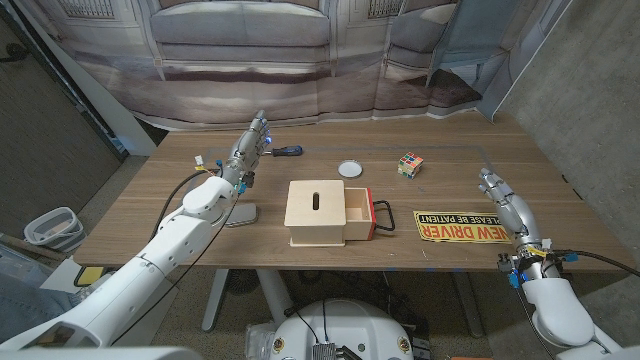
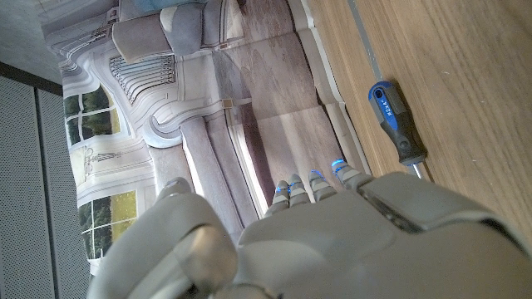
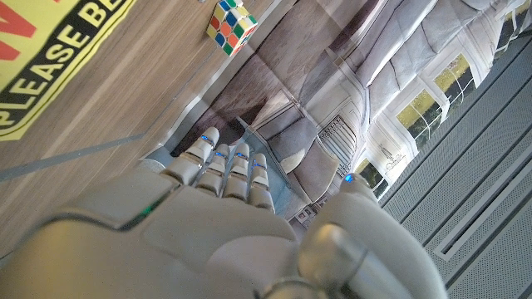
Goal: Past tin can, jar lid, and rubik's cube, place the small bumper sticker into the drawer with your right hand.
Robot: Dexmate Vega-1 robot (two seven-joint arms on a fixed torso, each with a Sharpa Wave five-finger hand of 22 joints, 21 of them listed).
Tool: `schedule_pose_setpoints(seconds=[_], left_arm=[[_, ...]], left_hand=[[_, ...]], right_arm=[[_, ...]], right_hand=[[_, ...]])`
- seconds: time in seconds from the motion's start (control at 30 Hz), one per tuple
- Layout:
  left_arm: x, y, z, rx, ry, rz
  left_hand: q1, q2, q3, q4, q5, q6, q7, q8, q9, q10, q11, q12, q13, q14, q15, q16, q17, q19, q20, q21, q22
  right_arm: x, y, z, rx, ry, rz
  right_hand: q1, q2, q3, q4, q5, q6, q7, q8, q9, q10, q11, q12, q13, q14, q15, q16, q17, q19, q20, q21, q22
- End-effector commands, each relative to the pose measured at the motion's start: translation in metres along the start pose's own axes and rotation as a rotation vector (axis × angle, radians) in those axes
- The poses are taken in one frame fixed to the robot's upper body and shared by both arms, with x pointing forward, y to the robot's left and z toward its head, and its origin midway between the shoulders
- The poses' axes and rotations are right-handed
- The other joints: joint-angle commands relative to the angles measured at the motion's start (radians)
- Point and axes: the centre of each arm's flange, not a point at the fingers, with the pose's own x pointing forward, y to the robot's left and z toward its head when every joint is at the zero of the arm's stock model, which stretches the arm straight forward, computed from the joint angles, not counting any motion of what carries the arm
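The yellow bumper sticker with red "NEW DRIVER" lettering lies flat on the table, right of the wooden box. The box's red drawer is pulled out toward the sticker, black handle first. My right hand stands open just right of the sticker, fingers straight and pointing away from me, holding nothing. In the right wrist view the hand has the sticker and the rubik's cube beyond it. The cube and white jar lid sit behind the box.
My left hand is open at the far left of the table, fingers straight, beside a blue-handled screwdriver. A flat grey tin lies left of the box by my left forearm. A curtain backdrop hangs behind the table.
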Motion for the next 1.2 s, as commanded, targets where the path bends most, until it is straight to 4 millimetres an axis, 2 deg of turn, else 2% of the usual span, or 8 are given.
schedule_pose_setpoints(seconds=[0.03, 0.6, 0.83, 0.87, 1.2], left_arm=[[0.0037, -0.0014, -0.0019, -0.001, 0.0, -0.007], [0.004, -0.005, -0.005, -0.011, -0.003, -0.014], [0.0031, -0.006, -0.004, -0.024, -0.011, -0.017], [0.0031, -0.0063, -0.0041, -0.031, -0.012, -0.022], [-0.0004, -0.0053, -0.0043, -0.026, -0.009, -0.01]], left_hand=[[0.001, 0.009, -0.006, 0.003, 0.003, 0.004, -0.004, 0.001, 0.002, -0.004, -0.002, 0.004, -0.001, -0.005, 0.0, 0.005, 0.001, -0.009, -0.03, 0.003, 0.006], [0.003, 0.012, -0.01, 0.002, 0.004, 0.004, -0.005, 0.0, 0.002, -0.006, -0.002, 0.003, -0.001, -0.007, -0.001, 0.005, 0.001, -0.011, -0.029, 0.002, 0.006], [0.004, 0.012, -0.011, 0.001, 0.004, 0.004, -0.005, 0.0, 0.002, -0.006, -0.001, 0.003, -0.001, -0.006, 0.0, 0.005, 0.001, -0.011, -0.029, 0.002, 0.006], [0.004, 0.013, -0.012, 0.001, 0.004, 0.003, -0.005, 0.0, 0.002, -0.005, -0.002, 0.003, -0.001, -0.007, 0.0, 0.005, 0.001, -0.011, -0.028, 0.002, 0.006], [0.005, 0.014, -0.013, 0.001, 0.004, 0.002, -0.005, -0.001, 0.002, -0.006, -0.003, 0.003, -0.001, -0.008, 0.001, 0.004, 0.001, -0.011, -0.028, 0.002, 0.006]], right_arm=[[-0.0026, -0.0013, 0.0064, -0.079, 0.003, -0.003], [-0.0038, -0.0021, 0.0073, -0.204, 0.02, 0.006], [-0.005, 0.0009, 0.0064, -0.27, 0.024, 0.012], [-0.0052, 0.0012, 0.0061, -0.273, 0.025, 0.015], [-0.0044, 0.0061, 0.0065, -0.319, 0.029, 0.021]], right_hand=[[0.005, 0.005, 0.002, -0.004, 0.008, 0.008, -0.007, 0.003, 0.002, 0.008, -0.004, 0.004, 0.004, 0.006, -0.004, -0.001, 0.006, 0.002, -0.048, 0.002, 0.003], [0.009, 0.007, 0.001, -0.007, 0.011, 0.006, -0.013, 0.001, 0.002, 0.009, -0.004, 0.002, 0.004, 0.007, -0.007, -0.002, 0.006, 0.003, -0.05, 0.001, 0.004], [0.011, 0.008, 0.001, -0.009, 0.012, 0.005, -0.016, 0.0, 0.002, 0.009, -0.008, 0.002, 0.004, 0.007, -0.01, -0.002, 0.006, 0.004, -0.05, 0.0, 0.003], [0.013, 0.008, 0.001, -0.009, 0.013, 0.007, -0.019, 0.001, 0.002, 0.007, -0.018, 0.0, 0.004, 0.007, -0.011, -0.002, 0.006, 0.004, -0.05, 0.0, 0.003], [0.019, 0.009, 0.001, -0.013, 0.016, 0.012, -0.025, 0.002, 0.002, 0.015, -0.021, 0.003, 0.004, 0.008, -0.012, -0.003, 0.005, 0.006, -0.051, 0.0, 0.003]])
